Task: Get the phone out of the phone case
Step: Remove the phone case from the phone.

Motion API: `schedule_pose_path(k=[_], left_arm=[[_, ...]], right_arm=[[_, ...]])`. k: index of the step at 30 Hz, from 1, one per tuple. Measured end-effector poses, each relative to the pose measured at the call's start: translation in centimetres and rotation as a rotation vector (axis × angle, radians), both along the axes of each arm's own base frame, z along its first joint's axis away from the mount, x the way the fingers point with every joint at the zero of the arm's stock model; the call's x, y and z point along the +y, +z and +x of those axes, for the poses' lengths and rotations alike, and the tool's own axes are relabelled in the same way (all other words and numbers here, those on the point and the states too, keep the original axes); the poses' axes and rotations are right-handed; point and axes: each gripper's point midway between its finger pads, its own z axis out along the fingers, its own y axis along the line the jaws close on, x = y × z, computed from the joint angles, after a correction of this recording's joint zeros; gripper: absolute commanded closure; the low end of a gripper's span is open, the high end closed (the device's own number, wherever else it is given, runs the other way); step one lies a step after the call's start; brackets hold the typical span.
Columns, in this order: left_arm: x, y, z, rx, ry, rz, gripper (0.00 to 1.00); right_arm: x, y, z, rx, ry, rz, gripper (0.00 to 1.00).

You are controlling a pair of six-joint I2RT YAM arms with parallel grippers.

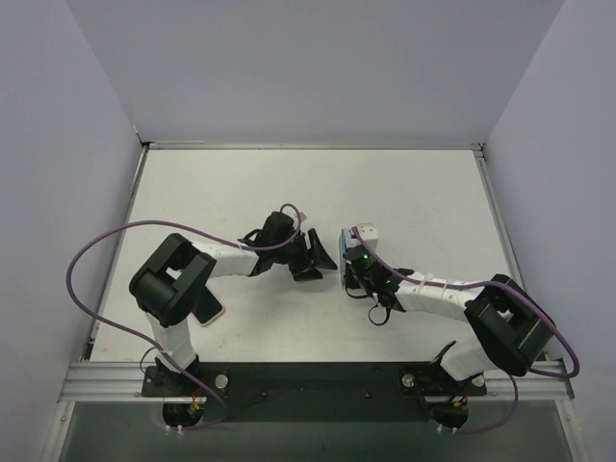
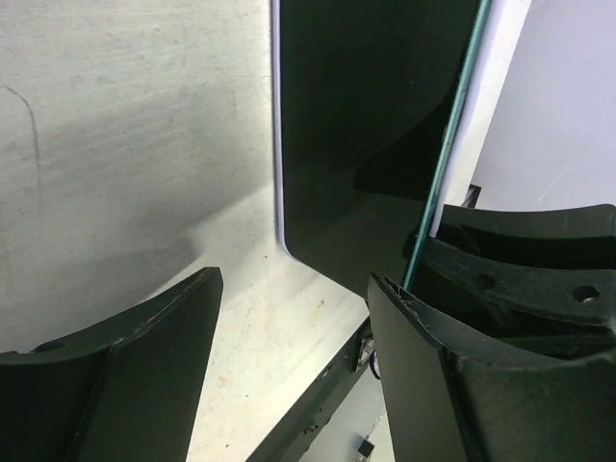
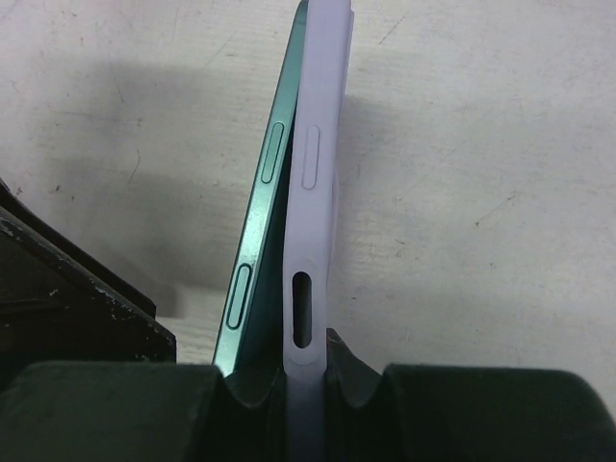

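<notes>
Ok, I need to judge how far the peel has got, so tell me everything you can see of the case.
The case is pale lilac and looks like soft rubber. The right wrist view shows it edge-on, with a long raised button cover and an oval slot below that. The right gripper is shut on its near end. The green phone has splayed out of it at that end, leaving a wedge gap, and still meets it at the far end.

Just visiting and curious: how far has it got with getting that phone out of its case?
Partly done: the phone has its button edge lifted clear of the phone case. In hand: the right gripper clamps the case alone; the open left gripper straddles the phone's corner. Left: pulling the phone fully free.
</notes>
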Motion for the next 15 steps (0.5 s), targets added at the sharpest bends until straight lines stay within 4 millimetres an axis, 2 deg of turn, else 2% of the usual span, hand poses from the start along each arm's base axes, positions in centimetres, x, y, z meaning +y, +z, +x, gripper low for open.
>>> schedule_pose_path(k=[5, 15], left_arm=[[0.0, -0.4, 0.3, -0.005, 0.008, 0.005, 0.28], [-1.4, 1.4, 2.5, -0.071, 0.014, -0.022, 0.29]], right_arm=[[0.2, -0.1, 0.2, -0.001, 0.012, 0.044, 1.00], [1.2, 0.1, 0.6, -0.007, 0.054, 0.079, 1.00]])
